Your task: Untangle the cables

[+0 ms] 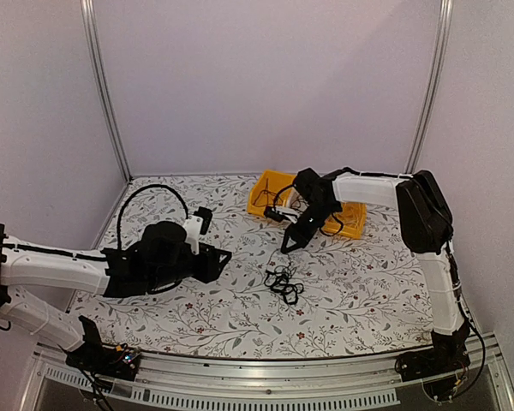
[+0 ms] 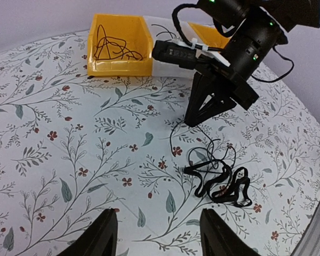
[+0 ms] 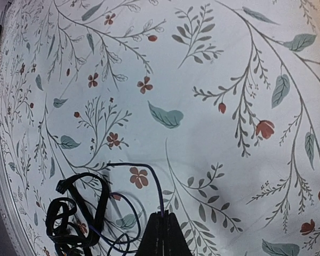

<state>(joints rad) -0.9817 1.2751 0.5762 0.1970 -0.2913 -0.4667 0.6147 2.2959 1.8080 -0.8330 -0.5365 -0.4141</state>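
A knotted clump of thin black cables [image 1: 283, 283] [image 2: 221, 178] [image 3: 77, 213] lies on the flowered cloth near the table's middle. One thin strand [image 3: 149, 176] rises out of the clump into my right gripper [image 1: 288, 246] [image 2: 193, 120] [image 3: 163, 214], which is shut on it a little way from its end just above the cloth. More thin black cables [image 2: 111, 45] lie inside the yellow bin [image 1: 268, 197] [image 2: 120, 65]. My left gripper [image 1: 221, 261] [image 2: 159, 232] stands open to the left of the clump, nothing between its fingers [image 2: 98, 234].
A second yellow bin [image 1: 353, 221] [image 2: 209, 35] stands behind the right arm. The flowered cloth [image 1: 351, 291] covers the table; a metal rail [image 1: 265, 394] runs along the near edge, and white walls close in the back and sides.
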